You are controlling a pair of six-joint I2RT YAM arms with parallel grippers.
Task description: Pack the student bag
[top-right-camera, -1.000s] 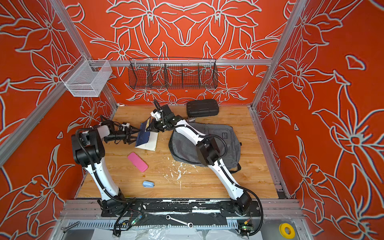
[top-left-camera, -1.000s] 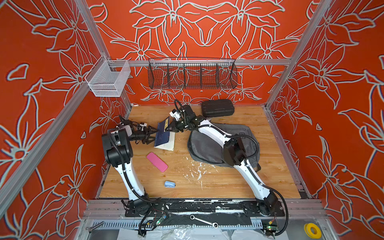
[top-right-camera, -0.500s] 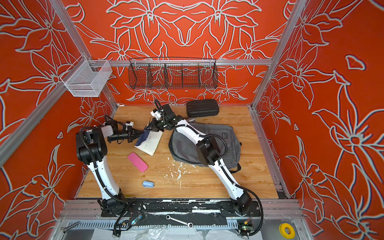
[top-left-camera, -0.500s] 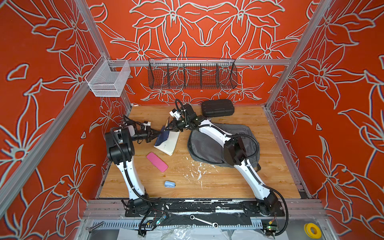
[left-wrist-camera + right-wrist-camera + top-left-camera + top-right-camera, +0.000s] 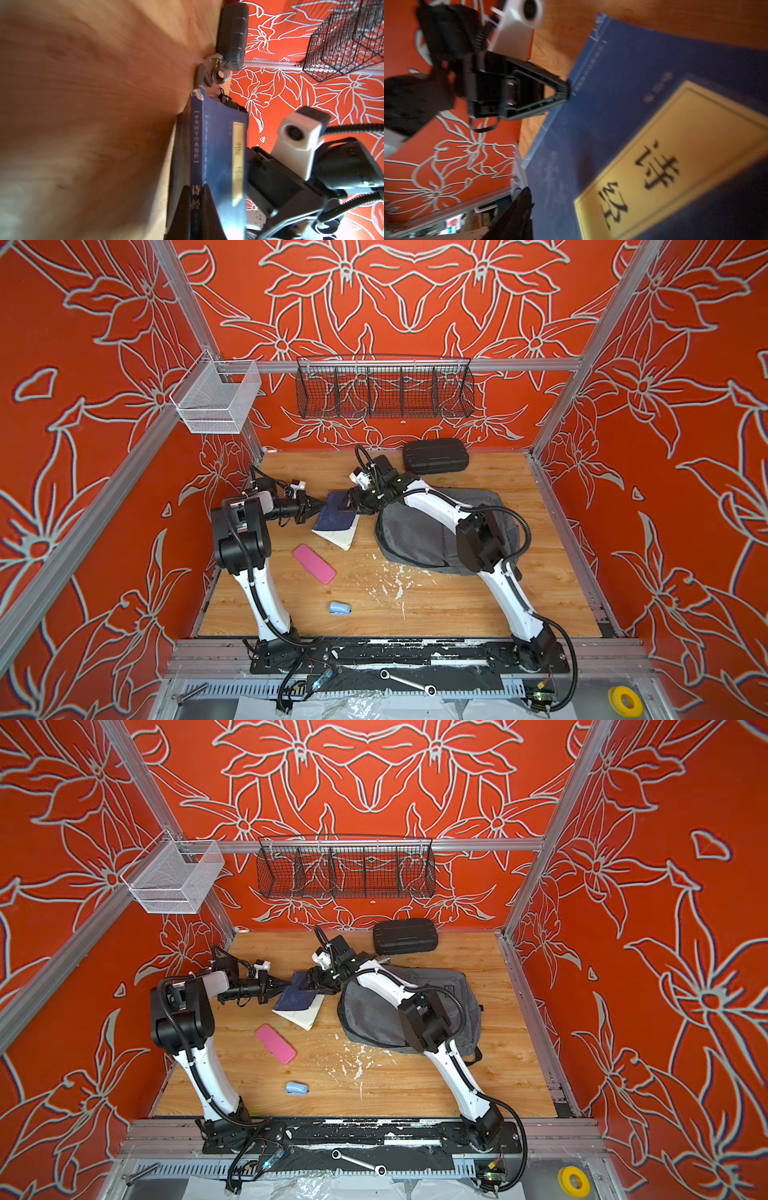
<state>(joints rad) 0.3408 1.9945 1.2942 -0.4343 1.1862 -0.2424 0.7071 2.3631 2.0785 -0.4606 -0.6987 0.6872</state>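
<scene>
So, bag [image 5: 409, 537]: grey, flat on wood floor [image 5: 478, 605], biggest thing here.
Book [image 5: 334, 517]: blue with yellow title panel, just left of bag.
Left gripper [image 5: 318, 506]: clamped on book spine, side away from bag.
Right gripper [image 5: 356, 506]: jaws spread, at book edge nearest bag; contact unclear.
Black case [image 5: 435, 456]: just behind bag.
Pink case [image 5: 314, 563]: left of bag, nearer front.
Small blue item [image 5: 339, 608]: front-left of bag, well apart.

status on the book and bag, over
Left gripper shut on blue book's spine. Right gripper open beside it. Student bag flat, book not in; right arm across it.
</scene>
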